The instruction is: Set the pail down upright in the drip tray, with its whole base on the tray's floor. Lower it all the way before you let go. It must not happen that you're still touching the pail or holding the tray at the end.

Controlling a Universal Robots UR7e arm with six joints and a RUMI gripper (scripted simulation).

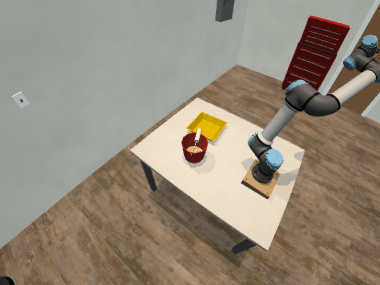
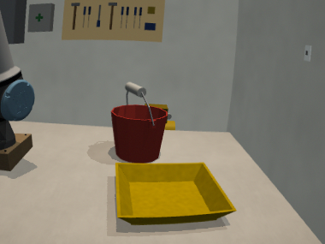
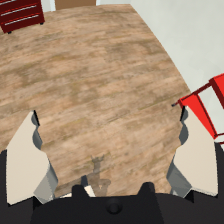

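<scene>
The red pail (image 1: 196, 148) stands upright on the white table, its wire handle with a white grip raised; it also shows in the exterior view (image 2: 138, 133). The yellow drip tray (image 1: 206, 126) (image 2: 171, 193) lies on the table right beside it, empty. The pail is outside the tray. My gripper (image 3: 109, 108) is open and empty, seen only in the wrist view. It is high above the wooden floor, off the table and far from the pail. The arm reaches up and away to the right (image 1: 320, 101).
The robot base (image 1: 262, 173) sits on a wooden plate near the table's edge. A red drawer cabinet (image 1: 315, 53) stands by the far wall. A red frame (image 3: 207, 105) shows at the wrist view's right edge. A small yellow object (image 2: 168, 117) is partly hidden behind the pail.
</scene>
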